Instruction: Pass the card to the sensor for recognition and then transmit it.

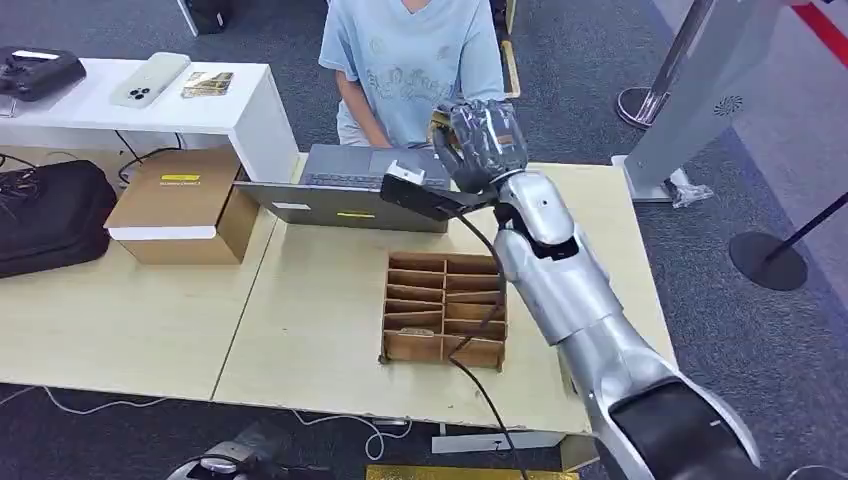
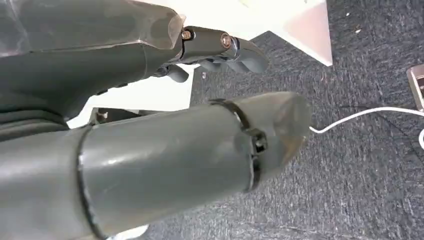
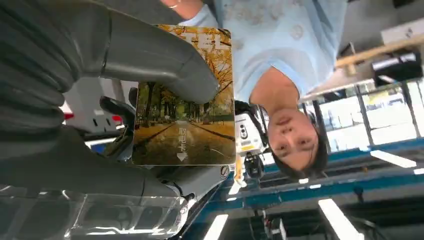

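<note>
Right arm (image 1: 600, 330) runs up from lower right of the head view to frame centre-top. Right hand (image 1: 482, 143) is raised over the far table edge, thumb clamping the card (image 3: 185, 97) against its fingers; in the right wrist view the card face shows an autumn tree avenue, long axis across the thumb. Black wrist camera sits just left of and below the hand, cable trailing toward the camera past the wooden divider tray (image 1: 443, 308). Card is already held out toward the person, so the right hand does this. Beyond it, laptop (image 1: 345, 187), then a person in a blue shirt (image 1: 412, 60), likely the receiver. Left hand (image 2: 150, 145) hangs over carpet, fingers open, holding nothing.
</note>
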`<action>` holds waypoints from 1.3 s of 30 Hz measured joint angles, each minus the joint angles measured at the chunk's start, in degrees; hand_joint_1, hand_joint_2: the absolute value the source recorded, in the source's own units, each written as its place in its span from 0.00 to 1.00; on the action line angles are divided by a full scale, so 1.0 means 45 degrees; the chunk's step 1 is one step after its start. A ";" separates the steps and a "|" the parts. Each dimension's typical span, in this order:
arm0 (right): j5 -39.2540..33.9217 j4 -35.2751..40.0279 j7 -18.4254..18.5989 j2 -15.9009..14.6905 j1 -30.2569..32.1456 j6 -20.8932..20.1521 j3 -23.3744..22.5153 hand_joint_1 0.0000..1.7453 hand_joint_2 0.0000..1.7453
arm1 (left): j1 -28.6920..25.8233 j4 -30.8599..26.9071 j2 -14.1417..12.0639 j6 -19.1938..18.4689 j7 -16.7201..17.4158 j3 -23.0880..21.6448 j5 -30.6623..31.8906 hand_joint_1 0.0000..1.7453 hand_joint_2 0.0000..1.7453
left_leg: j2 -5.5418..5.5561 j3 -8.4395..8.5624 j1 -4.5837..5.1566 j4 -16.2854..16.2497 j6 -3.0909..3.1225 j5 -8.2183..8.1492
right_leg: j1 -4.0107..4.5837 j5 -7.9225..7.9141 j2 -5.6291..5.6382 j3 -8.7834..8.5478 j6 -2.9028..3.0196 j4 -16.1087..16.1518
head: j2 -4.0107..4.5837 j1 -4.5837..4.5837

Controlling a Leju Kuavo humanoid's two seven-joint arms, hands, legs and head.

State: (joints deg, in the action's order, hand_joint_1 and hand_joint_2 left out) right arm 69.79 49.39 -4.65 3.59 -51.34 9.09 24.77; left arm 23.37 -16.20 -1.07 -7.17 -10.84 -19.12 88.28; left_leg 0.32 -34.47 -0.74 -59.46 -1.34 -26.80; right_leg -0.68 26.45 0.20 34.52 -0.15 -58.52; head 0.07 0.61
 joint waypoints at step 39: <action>0.0339 -0.6273 0.2724 0.0893 -0.3637 -0.3360 -0.0185 1.00 1.00 | 0.0102 0.0010 0.0063 -0.0223 -0.0418 -0.1249 0.0000 0.00 0.00 | -0.0002 0.0003 0.0000 -0.0011 0.0000 -0.0001 | -0.0001 -0.0003 0.0005 0.0004 -0.0002 0.0008 | 0.0000 -0.0005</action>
State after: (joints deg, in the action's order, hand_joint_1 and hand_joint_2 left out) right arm 71.32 21.16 7.61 7.61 -67.70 -6.03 23.93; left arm 23.83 -16.15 -0.79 -8.17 -12.72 -24.74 88.28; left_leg 0.31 -34.46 -0.74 -59.51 -1.34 -26.81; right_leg -0.68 26.44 0.22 34.54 -0.16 -58.48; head 0.07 0.59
